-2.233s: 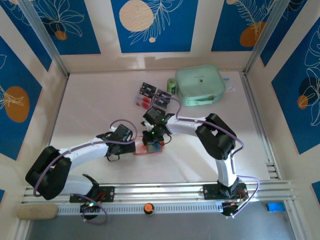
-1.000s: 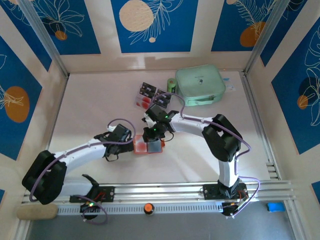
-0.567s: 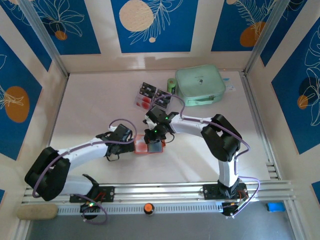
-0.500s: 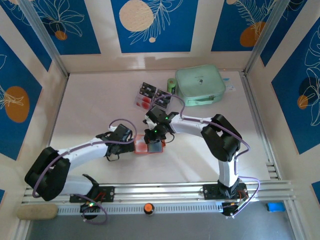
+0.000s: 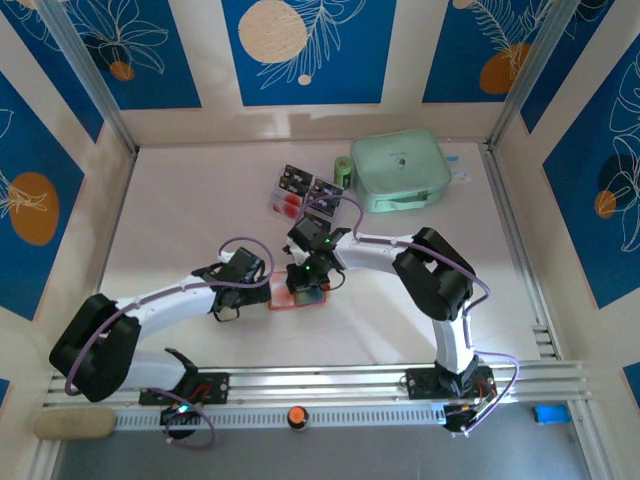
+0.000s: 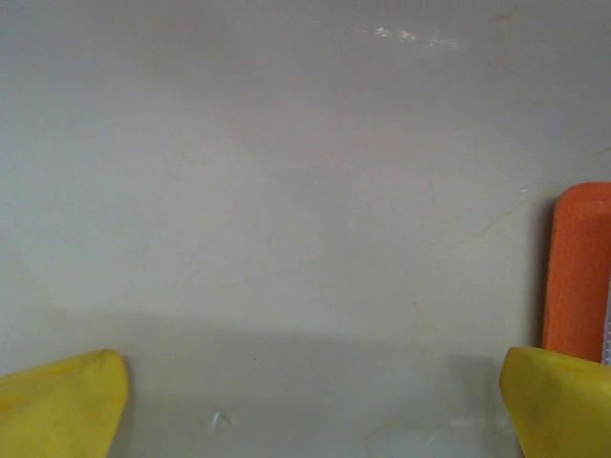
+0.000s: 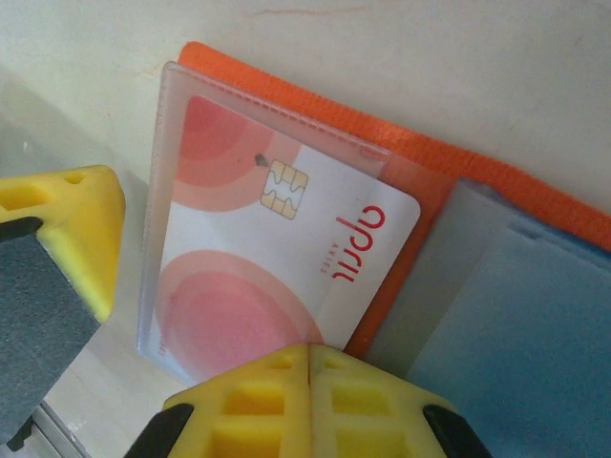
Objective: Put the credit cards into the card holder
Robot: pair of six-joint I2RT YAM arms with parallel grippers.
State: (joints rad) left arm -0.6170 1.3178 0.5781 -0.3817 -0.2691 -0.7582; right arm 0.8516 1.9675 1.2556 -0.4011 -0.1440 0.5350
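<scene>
My right hand (image 7: 310,367), fingers pressed together with nothing between them, is at the near edge of a pink card (image 7: 277,258) tucked in the clear sleeve of the open orange card holder (image 7: 434,167). My left hand (image 6: 310,405), spread wide, rests just beside the holder on the counter (image 6: 286,191). More credit cards (image 5: 294,181) lie farther back.

"april" on the credit card (image 7: 277,262)

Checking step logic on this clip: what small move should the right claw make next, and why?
Probably nudge the card deeper into the clear sleeve of the holder with the shut right claw: one end pokes past the sleeve's edge, and the claw tips sit at the card's rim.
</scene>
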